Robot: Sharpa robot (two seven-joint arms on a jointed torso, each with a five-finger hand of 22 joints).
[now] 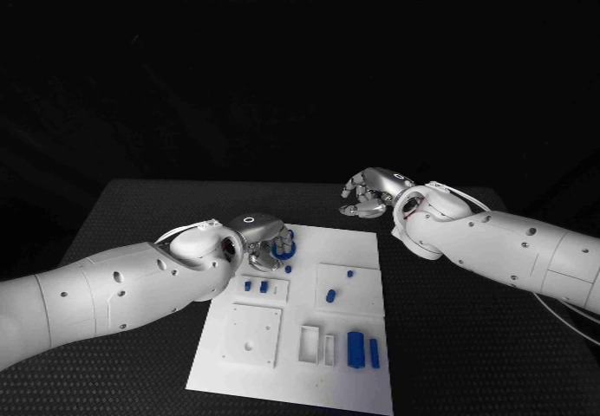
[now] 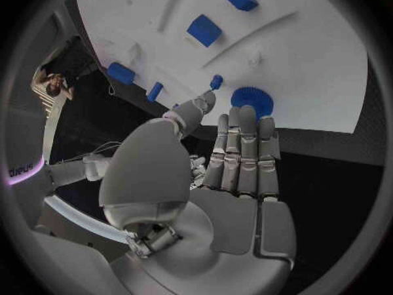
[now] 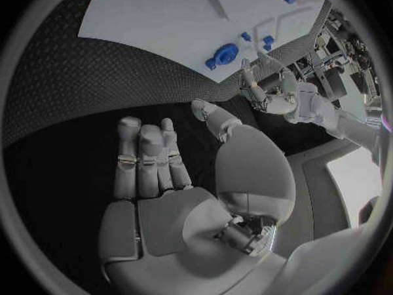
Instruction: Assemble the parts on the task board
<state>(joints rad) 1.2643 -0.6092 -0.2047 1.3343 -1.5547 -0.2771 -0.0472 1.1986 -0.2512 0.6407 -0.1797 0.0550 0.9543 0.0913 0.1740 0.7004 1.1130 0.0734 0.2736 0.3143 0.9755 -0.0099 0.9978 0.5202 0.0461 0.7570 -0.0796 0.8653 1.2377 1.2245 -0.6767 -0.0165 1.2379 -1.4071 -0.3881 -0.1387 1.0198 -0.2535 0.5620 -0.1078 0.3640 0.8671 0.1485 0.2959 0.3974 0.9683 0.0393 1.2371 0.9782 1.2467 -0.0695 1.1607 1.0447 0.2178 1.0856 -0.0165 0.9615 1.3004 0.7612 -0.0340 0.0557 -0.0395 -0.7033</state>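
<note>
My left hand (image 1: 260, 247) sits over the far-left corner of the task board (image 1: 356, 251), fingers extended and close together, nothing held as far as I can tell. The blue toothed gear (image 2: 251, 100) lies flat just past my fingertips (image 2: 245, 121), so it's straight ahead of the hand, close, not touched from what the left wrist view gives. In the head view the gear (image 1: 285, 246) is partly hidden by the hand, right beside it. A small blue peg (image 2: 215, 81) stands just off my thumb tip, near the gear. The gear is round, no long axis to line up with; my guess is the coming move is a short reach forward and down onto it.

My right hand (image 1: 371, 195) is off the board, beyond its far edge over the black table (image 1: 138, 208), fingers loosely curled in, empty. It is farther from the gear than the left, so the left is the nearer hand.

More blue parts lie well behind my left hand: a long block (image 1: 356, 348) and a thin bar (image 1: 374, 352) near the board's near edge, and a small cylinder (image 1: 331, 295) mid-board.

Left arm is reaching in low, wrist bent down at the board.
</note>
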